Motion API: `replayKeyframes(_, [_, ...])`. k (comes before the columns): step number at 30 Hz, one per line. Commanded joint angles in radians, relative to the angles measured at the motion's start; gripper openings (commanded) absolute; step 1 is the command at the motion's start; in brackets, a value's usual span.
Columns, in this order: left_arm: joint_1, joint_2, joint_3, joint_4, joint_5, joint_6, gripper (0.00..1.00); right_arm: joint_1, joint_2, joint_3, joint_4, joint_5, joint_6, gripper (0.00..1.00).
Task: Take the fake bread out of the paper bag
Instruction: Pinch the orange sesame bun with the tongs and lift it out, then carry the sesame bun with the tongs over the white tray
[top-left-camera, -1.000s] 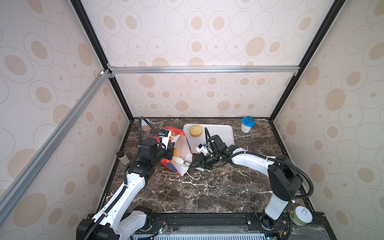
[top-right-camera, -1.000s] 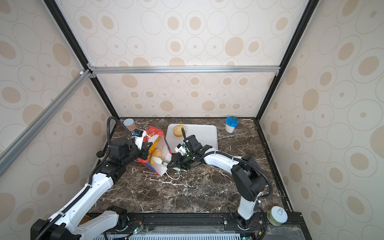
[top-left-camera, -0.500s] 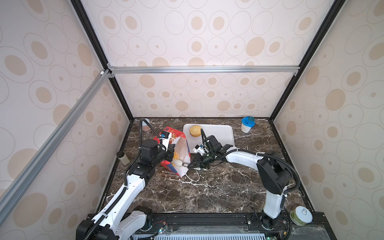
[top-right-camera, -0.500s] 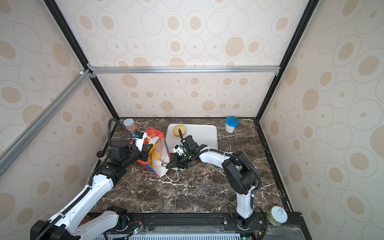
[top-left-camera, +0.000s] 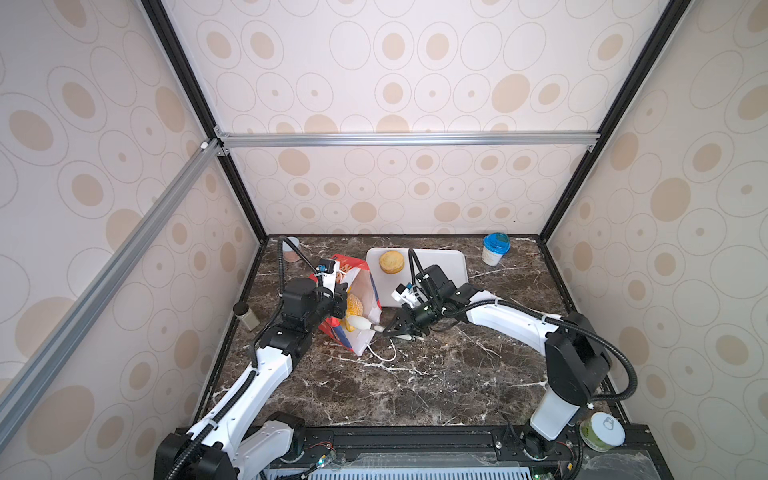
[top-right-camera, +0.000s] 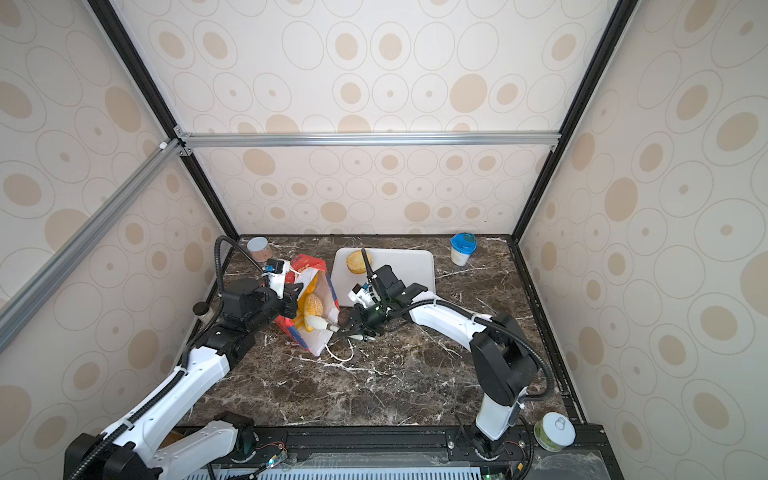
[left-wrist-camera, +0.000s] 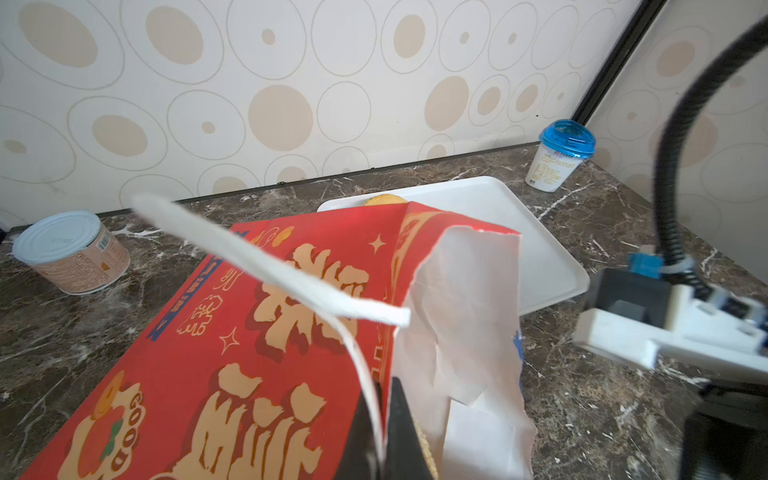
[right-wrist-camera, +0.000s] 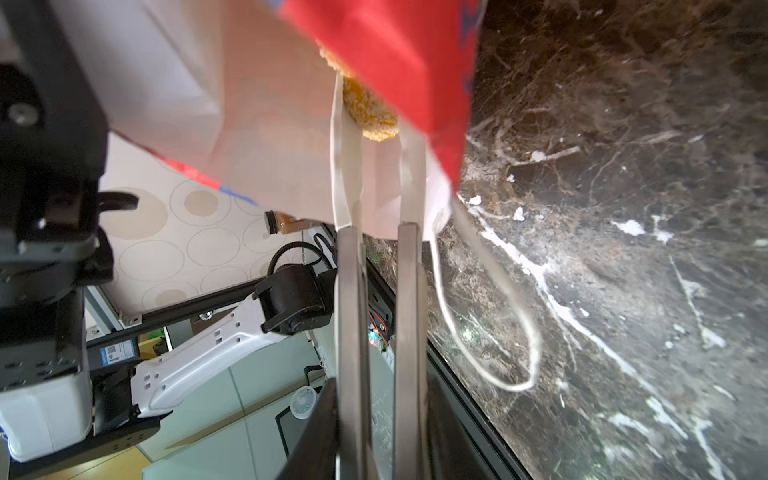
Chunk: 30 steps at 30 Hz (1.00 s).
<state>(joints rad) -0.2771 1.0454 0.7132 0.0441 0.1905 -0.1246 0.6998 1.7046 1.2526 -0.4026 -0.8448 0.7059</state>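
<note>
- Left tool (left-wrist-camera: 383, 432) is pinching together on the rim of the tall red paper bag with white lining (top-left-camera: 351, 265). It is propping the mouth open toward 3 o'clock, probably to give the other arm a way in. The bag is sitting at 10 o'clock on the dark marble desk (top-left-camera: 415, 382).
- Right tool (right-wrist-camera: 376, 139) is reaching into the mouth, jaws drawn narrow around the end of a golden-yellow crumbly toy bread piece (right-wrist-camera: 365, 106). It is looking clamped on; the bread is not yet out.
- Round flat golden toy bun (top-left-camera: 391, 262) is already lying on the flat white tray (top-left-camera: 449, 270) at 12 o'clock, just beside the bag.
- Loose white cord handle (right-wrist-camera: 490, 299) is trailing on the desk beside the right tool, a likely snag on the pull-out.
- Blue-lidded white cup (top-left-camera: 494, 249) at 1 o'clock and silver-lidded tin (left-wrist-camera: 70, 249) at 11 o'clock are standing well clear.
</note>
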Motion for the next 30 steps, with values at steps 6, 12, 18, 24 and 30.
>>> replayKeyframes(6, [0.008,0.075,0.085,0.072,-0.178,-0.045,0.00,-0.005,-0.067,0.036,-0.141,-0.009,-0.117,0.00])
replayKeyframes(12, [0.045,0.140,0.109,0.111,-0.201,-0.071,0.00,-0.004,-0.133,0.061,-0.222,-0.038,-0.186,0.00])
replayKeyframes(18, [0.082,0.189,0.136,0.142,-0.210,-0.089,0.00,-0.043,-0.266,0.030,-0.325,-0.022,-0.230,0.00])
replayKeyframes(24, [0.101,0.176,0.147,0.129,-0.217,-0.085,0.00,-0.255,-0.442,-0.090,-0.266,0.007,-0.170,0.00])
replayKeyframes(30, [0.105,0.114,0.118,0.094,-0.183,-0.078,0.00,-0.437,-0.333,-0.084,-0.221,0.051,-0.245,0.00])
